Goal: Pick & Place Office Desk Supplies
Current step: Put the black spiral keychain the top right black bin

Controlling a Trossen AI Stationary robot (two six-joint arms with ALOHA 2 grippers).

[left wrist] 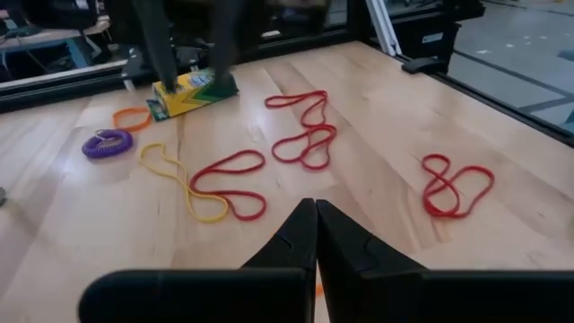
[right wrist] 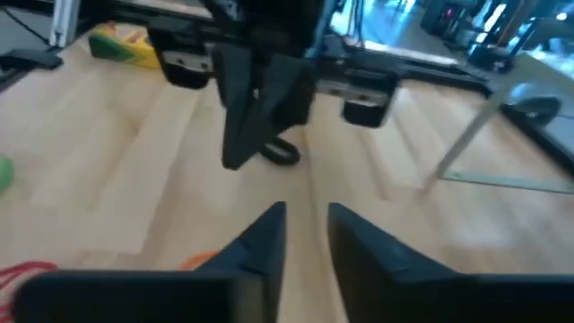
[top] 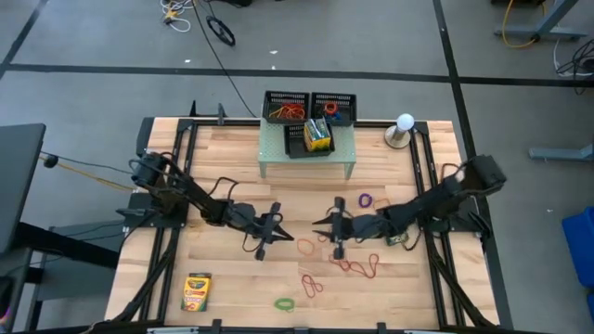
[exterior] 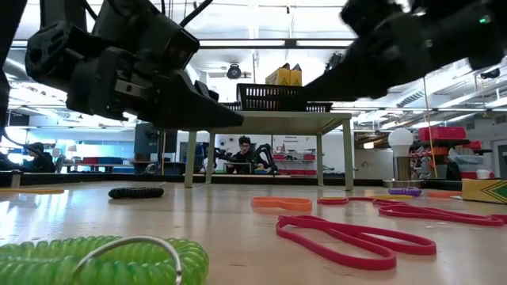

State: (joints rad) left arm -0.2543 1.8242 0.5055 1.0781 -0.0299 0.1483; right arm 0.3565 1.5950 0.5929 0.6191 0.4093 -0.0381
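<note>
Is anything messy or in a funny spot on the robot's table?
Yes. Red rubber bands lie twisted and scattered on the bare wood, with a green coil near the front edge. One crayon box sits alone at the front left, far from the box in the mesh tray on the riser.

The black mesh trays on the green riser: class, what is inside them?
One tray holds red and orange rubber bands, another a crayon box. The third tray's contents are unclear, and lower layers are covered.
</note>
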